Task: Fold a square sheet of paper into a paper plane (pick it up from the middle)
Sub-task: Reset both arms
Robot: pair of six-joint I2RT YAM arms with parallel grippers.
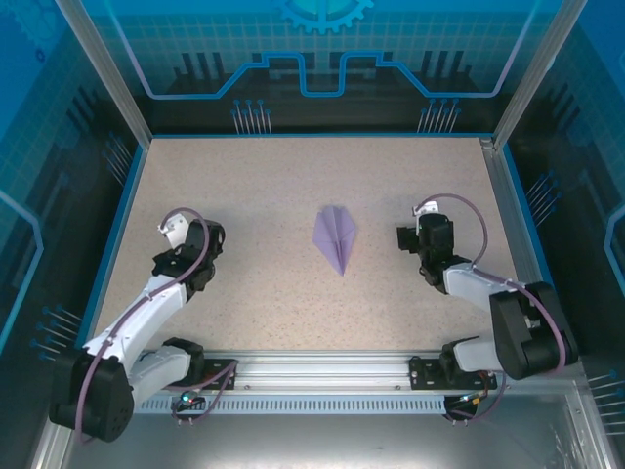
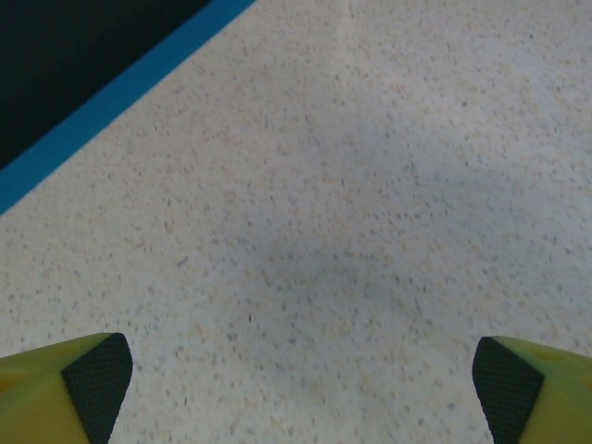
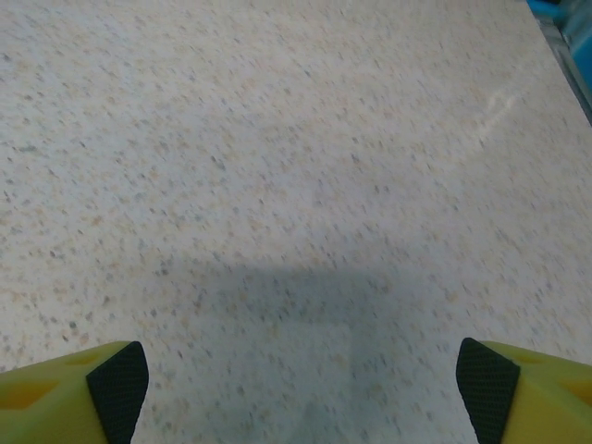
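Desk (image 1: 244, 186), pale and speckled, carries one thing: the paper plane (image 1: 335, 239), a slim lavender dart lying flat near the middle. Its nose points toward the near edge and its wide tail toward the far side. The folding looks finished, so the step in hand is, as I judge it, to stand clear and leave the plane as it lies. Doing that well means keeping both arms out to the sides and letting no link or cable sweep over the thin paper, which would likely slide or spring open at a light brush. If a crease needed a last press, coming straight down on the centre crease would be safer than approaching from the side. The left arm (image 1: 146, 303) reaches forward from its base and leans outward, its wrist bent down over bare desk well to the left of the plane. The right arm (image 1: 469, 283) mirrors it on the other side, elbow low and wrist tipped down, and it is the nearer of the two to the plane but apart from it. From the left wrist, the left gripper (image 2: 296, 388) is spread wide and holds nothing, with bare desk and the blue border (image 2: 111, 102) beyond it. The right gripper (image 3: 301, 388) is likewise wide apart and empty, its shadow falling on the desk between the fingers. The dark pads (image 2: 97, 379) on the yellow fingers touch nothing.
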